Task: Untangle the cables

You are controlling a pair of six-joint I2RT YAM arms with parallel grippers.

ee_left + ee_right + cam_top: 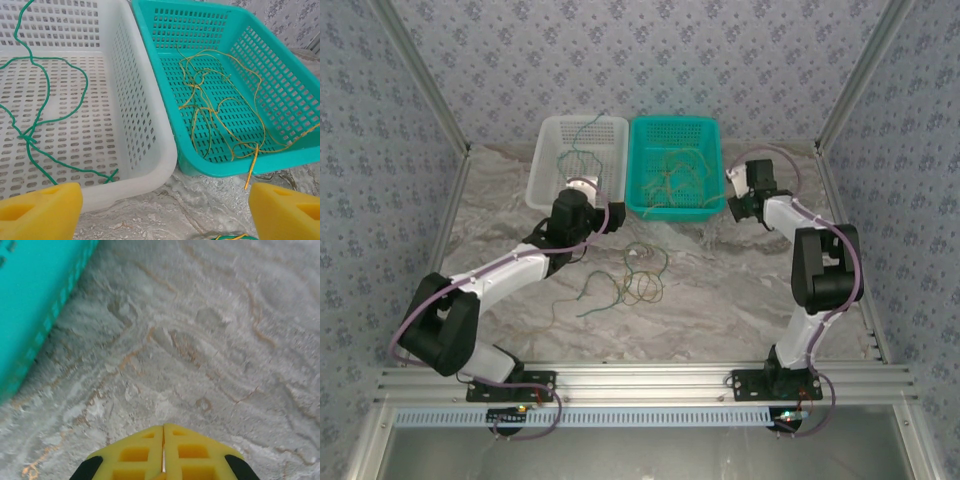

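Several cables lie in three places. A dark green cable (45, 107) curls in the white basket (150, 165). Yellow-tan cables (220, 107) loop in the teal basket (280, 95), one end hanging over its near rim. A mixed tangle of green and yellow cables (632, 274) lies on the table. My left gripper (165, 194) is open over the table just before the two baskets, nothing between its fingers (42, 210). My right gripper (163, 428) is shut, low over bare table right of the teal basket (30, 300).
The two baskets (552, 135) stand side by side at the back of the marble-patterned table (740, 290). Patterned walls and metal posts close in the sides. The left arm (510, 270) stretches diagonally across the table's left half.
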